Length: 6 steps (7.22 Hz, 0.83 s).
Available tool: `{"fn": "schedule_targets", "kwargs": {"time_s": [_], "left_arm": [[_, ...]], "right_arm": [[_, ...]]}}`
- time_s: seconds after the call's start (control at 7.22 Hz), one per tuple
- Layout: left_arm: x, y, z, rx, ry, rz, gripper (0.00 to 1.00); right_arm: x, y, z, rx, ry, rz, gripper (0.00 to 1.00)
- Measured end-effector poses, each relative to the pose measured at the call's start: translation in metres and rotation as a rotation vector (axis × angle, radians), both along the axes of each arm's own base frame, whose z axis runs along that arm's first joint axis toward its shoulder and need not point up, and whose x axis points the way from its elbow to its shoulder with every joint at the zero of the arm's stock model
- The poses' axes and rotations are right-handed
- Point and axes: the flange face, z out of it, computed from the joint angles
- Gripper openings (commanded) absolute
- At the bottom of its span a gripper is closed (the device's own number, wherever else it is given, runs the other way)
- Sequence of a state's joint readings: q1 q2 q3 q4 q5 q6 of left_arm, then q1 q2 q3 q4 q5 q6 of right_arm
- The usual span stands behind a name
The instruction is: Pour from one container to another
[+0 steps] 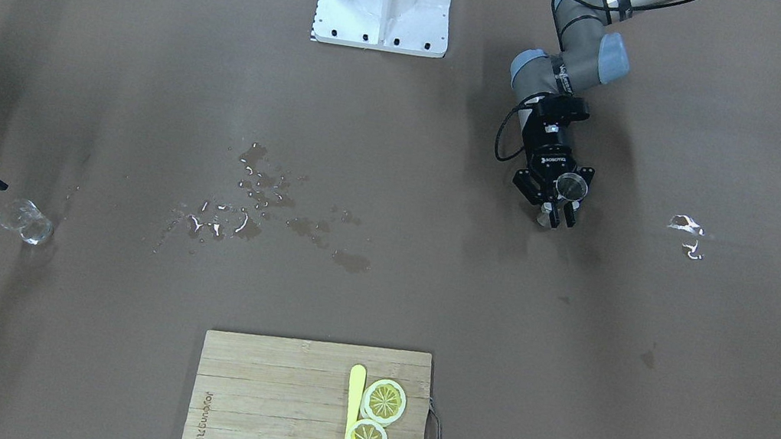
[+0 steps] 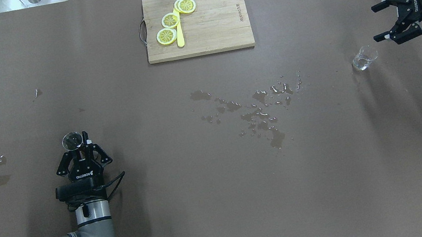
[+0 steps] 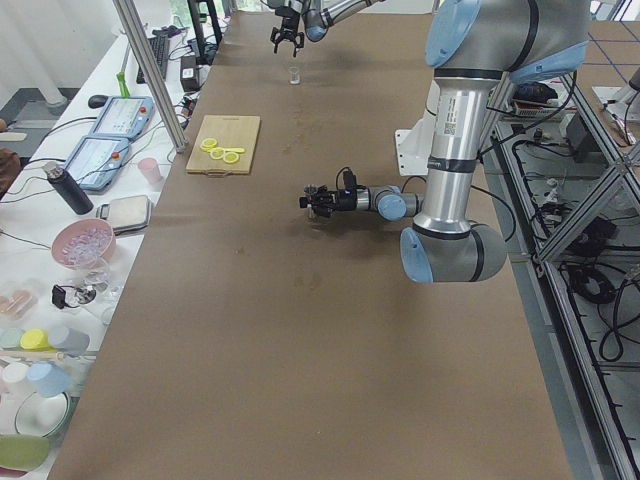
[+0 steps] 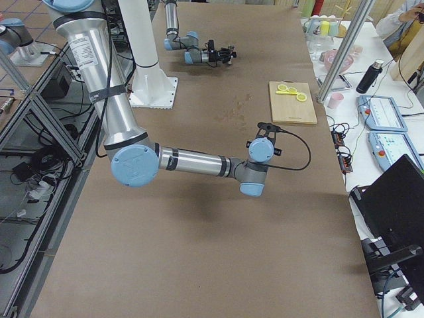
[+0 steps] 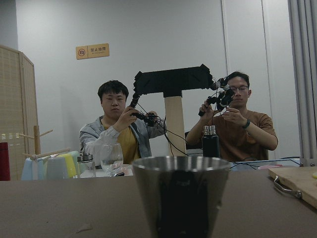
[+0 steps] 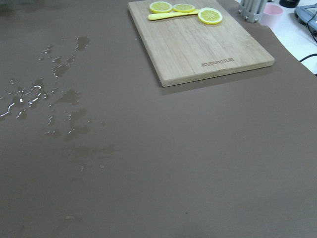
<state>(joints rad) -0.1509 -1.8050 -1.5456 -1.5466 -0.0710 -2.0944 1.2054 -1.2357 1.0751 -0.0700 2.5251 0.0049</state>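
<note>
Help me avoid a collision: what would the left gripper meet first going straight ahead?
The metal cup: it fills the centre of the wrist view, right at the left gripper's jaws. Whether they already touch it is unclear.

My left gripper (image 2: 84,139) and right gripper (image 2: 375,23) are showing black against the dull brown table (image 2: 139,105), which is carrying darker wet blotches (image 2: 276,138). The metal cup (image 2: 72,140) is gleaming silver; the glass (image 2: 364,58) is looking clear. The cutting board (image 2: 215,22) is showing pale striped wood, its lemon slices (image 2: 170,20) yellow with whitish rims, its utensil (image 2: 180,38) yellow.
</note>
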Motion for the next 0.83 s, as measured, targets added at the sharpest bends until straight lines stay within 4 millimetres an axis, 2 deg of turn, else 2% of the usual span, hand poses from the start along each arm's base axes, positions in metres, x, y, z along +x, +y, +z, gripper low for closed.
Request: {"fn": "schedule_targets", "kwargs": {"time_s": [0.28,0.42,0.83], "left_arm": [[0.000,0.000,0.000,0.003,0.000,-0.001,0.63],[0.000,0.000,-0.001,0.004,0.000,-0.001,0.98],[-0.002,0.001,-0.004,0.035,-0.003,-0.005,0.99]], "right_arm": [[0.020,-0.028,-0.032,-0.095,0.033,0.028,1.00],[0.025,-0.039,-0.040,-0.162,0.056,0.037,1.00],[0.035,-0.070,-0.049,-0.428,0.141,0.067,1.00]]}}
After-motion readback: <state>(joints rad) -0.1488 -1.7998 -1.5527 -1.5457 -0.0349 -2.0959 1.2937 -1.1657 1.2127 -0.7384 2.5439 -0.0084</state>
